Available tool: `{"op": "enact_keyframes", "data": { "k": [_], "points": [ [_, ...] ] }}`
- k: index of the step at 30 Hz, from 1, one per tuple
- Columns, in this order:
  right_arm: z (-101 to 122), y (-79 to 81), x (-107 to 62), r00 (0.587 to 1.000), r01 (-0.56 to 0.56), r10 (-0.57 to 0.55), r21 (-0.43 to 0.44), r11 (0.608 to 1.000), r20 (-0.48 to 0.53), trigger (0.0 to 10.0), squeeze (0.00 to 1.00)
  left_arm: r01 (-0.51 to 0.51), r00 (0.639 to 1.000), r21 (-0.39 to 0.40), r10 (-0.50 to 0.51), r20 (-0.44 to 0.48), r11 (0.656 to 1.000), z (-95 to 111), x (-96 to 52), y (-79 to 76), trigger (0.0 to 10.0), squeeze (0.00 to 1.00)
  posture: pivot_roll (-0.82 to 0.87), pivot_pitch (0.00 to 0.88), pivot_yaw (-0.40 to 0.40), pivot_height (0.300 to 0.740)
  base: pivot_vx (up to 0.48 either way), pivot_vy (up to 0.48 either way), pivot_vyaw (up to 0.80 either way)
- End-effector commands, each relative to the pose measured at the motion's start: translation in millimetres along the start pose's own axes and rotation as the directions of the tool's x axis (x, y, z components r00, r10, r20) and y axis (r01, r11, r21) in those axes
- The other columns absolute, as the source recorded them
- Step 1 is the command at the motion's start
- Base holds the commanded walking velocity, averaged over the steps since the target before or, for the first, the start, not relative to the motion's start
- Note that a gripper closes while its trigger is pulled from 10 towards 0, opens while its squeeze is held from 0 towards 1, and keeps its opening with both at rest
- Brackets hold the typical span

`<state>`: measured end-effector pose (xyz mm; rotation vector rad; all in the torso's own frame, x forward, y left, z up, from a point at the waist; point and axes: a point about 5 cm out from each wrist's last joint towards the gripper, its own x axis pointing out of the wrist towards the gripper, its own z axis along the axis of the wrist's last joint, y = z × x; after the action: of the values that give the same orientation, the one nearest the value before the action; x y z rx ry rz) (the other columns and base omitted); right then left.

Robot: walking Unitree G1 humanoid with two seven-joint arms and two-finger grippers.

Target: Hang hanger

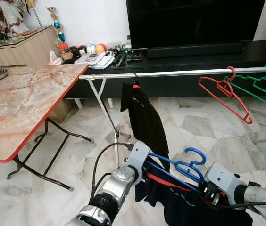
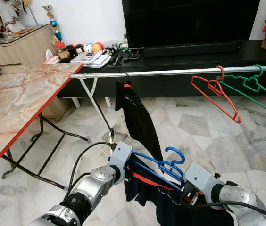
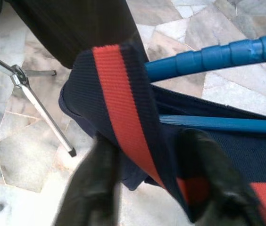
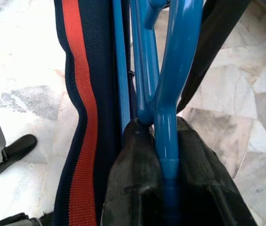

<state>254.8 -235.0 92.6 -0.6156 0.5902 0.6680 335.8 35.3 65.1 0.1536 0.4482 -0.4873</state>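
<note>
Marble floor [image 1: 208, 136] — shirt's [image 1: 194, 207] lower half cropped

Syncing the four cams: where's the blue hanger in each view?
Left eye: blue hanger low centre, between both arms.
Right eye: low centre, hook up.
Left wrist: bars along the upper right, over the navy garment.
Right wrist: centre, clamped in the right pincer.
Shared landmark: the garment's red stripe.

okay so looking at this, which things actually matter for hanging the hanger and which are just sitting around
For the job:
blue plastic hanger
navy garment with red stripe
silver metal clothes rail
right gripper
left gripper

Lying about:
marble-pattern folding table
black television
red plastic hanger
green plastic hanger
</note>
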Motion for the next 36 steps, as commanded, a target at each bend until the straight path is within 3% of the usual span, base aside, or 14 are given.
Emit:
{"op": "enact_keyframes", "data": {
  "k": [1,19,27,36],
  "points": [
    [17.4,1.6,-0.3,0.998,-0.008,0.010,-0.032,0.999,0.066,10.0,0.00,-0.024,0.999,-0.028,0.024,-0.025,0.999,-6.7,-1.1,5.5,0.0,0.00,-0.07,0.000,0.124,0.740,0.000,0.000,0.00],
    [15.7,0.0,-0.9,0.998,0.011,-0.009,-0.028,1.000,0.062,10.0,0.00,-0.017,1.000,-0.046,0.018,0.002,0.999,-2.6,-1.6,8.1,0.0,0.00,-0.07,0.000,0.128,0.740,0.000,0.000,0.00],
    [11.8,-3.4,-1.0,0.999,0.034,-0.033,-0.034,0.999,0.041,10.0,0.00,0.048,0.999,-0.026,-0.048,-0.001,0.999,-2.9,-1.8,1.8,0.0,0.00,-0.07,0.000,0.128,0.740,0.000,0.000,0.00],
    [5.5,-2.4,-0.4,0.999,0.043,-0.042,-0.041,0.998,0.011,10.0,0.00,0.015,0.999,-0.107,-0.010,0.038,0.994,3.0,-3.2,11.7,0.0,0.00,-0.07,0.000,0.127,0.740,0.000,0.000,0.00]
  ]
}}
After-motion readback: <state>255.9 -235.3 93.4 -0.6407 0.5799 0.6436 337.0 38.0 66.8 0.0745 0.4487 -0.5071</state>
